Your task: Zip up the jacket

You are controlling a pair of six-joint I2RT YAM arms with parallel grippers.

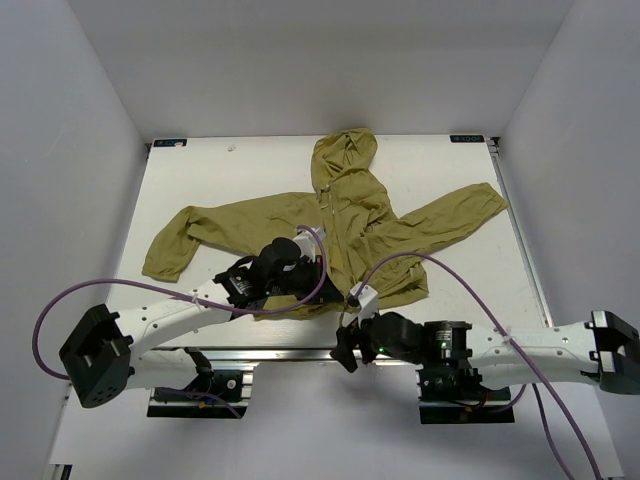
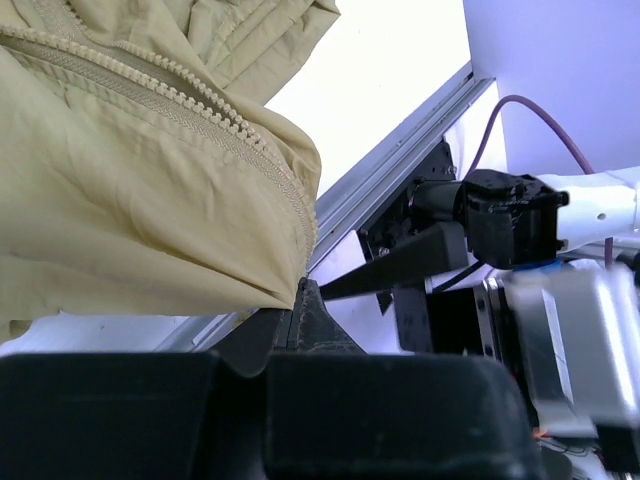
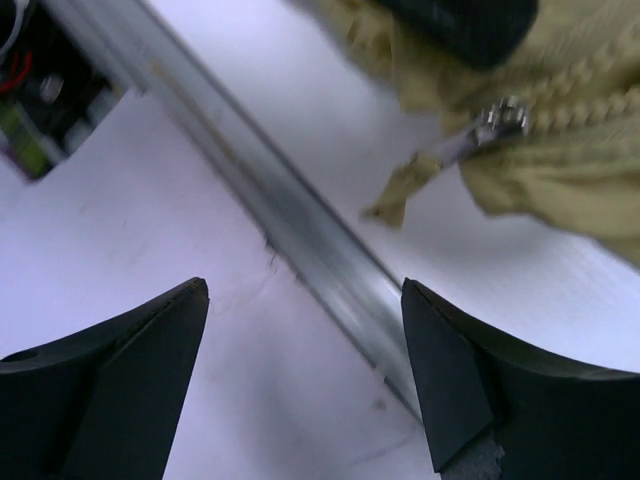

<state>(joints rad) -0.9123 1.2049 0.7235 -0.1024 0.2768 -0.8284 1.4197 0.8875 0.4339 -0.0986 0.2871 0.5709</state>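
1. Left claw (image 2: 303,300): the jaws stand pressed together on the lowest corner of the jacket (image 1: 350,215) hem. In the left wrist view the fabric comes down to a point exactly where the fingertips meet, so I judge it is pinching the hem, though only by a thin fold.
2. Right claw (image 3: 305,350): the jaws stand wide and hold nothing. It hangs over the aluminium rail (image 3: 290,225) at the near table (image 1: 200,170) edge, apart from the garment.
3. Zipper slider (image 3: 497,122): at 1 o'clock from the right claw's gap, with its pull tab pointing toward 7 o'clock. It is blurred, so I cannot tell whether both tooth rows are seated in it.
4. Zipper teeth (image 2: 170,85): they run from the pinched hem toward 10 o'clock in the left wrist view.
5. Jacket position: spread flat on the table, hood at 12 o'clock, hem at 6 o'clock, sleeves toward 9 and 3.

Hazards, as I judge them:
- Closing the right claw where it hangs would catch nothing or strike the rail.
- The tab is small, so a slightly offset approach would grip fabric instead.
- A pull toward 12 o'clock could drag the hem out of the shallow left pinch and bunch the jacket.
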